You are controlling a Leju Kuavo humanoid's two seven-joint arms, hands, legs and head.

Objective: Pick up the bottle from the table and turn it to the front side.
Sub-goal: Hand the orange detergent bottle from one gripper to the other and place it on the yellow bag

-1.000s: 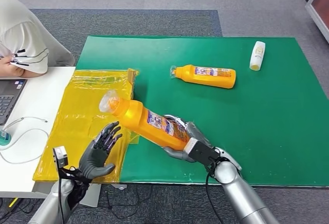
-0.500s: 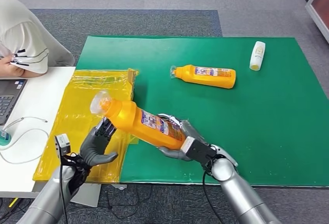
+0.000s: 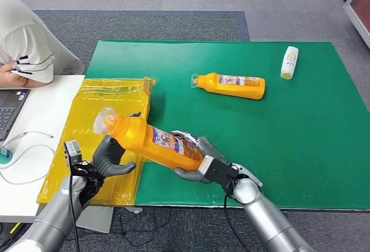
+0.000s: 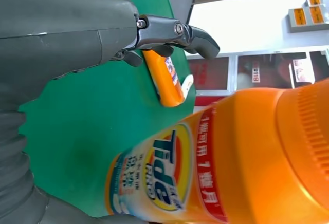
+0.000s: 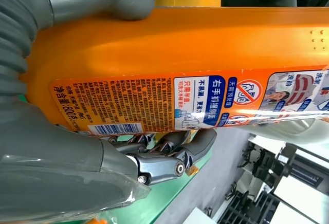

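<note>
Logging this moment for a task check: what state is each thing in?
Held orange bottle: lifted off the table, tilted, capped, back label toward the right wrist camera.
Right hand: grips the bottle's lower body.
Left hand: under the bottle's neck, contact unclear.
Second orange bottle: lying on the green mat.
White bottle: lying flat.

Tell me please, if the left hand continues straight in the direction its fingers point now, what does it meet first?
Most likely the held orange bottle: the left hand reaches up toward its neck end, which the right hand holds up by the base. The head view cannot settle whether they already touch.
</note>
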